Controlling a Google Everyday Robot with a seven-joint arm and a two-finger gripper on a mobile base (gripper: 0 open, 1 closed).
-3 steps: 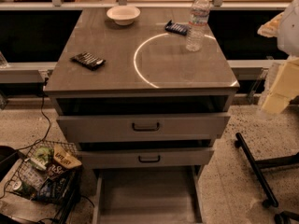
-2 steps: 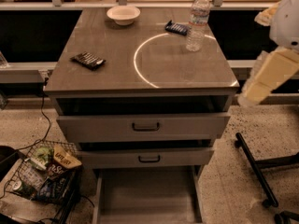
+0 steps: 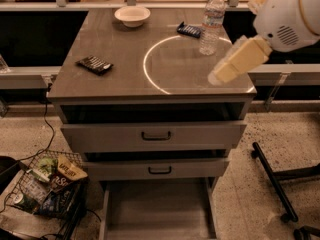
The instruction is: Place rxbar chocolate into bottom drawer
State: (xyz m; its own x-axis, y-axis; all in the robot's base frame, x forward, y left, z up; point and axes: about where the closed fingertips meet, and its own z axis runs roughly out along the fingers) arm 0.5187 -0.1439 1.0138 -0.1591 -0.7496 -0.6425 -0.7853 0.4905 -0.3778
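The rxbar chocolate (image 3: 94, 64), a flat bar in a black wrapper with pale stripes, lies on the left side of the grey cabinet top (image 3: 120, 79). The bottom drawer (image 3: 157, 211) is pulled out at the foot of the cabinet, a plain grey tray with nothing in it. My gripper (image 3: 218, 76) hangs on the cream arm that reaches in from the upper right. It is over the right edge of the cabinet top, far to the right of the bar, and it holds nothing that I can see.
A white bowl (image 3: 132, 15), a dark blue bar (image 3: 190, 30) and a water bottle (image 3: 212, 21) stand at the back of the top. The two upper drawers (image 3: 156, 135) stand slightly out. A wire basket of snacks (image 3: 47, 186) is at the lower left, black chair legs (image 3: 272, 179) at the right.
My arm has swung to the left, from beside the cabinet's right side to over the right edge of its top. The bar and drawers have not moved.
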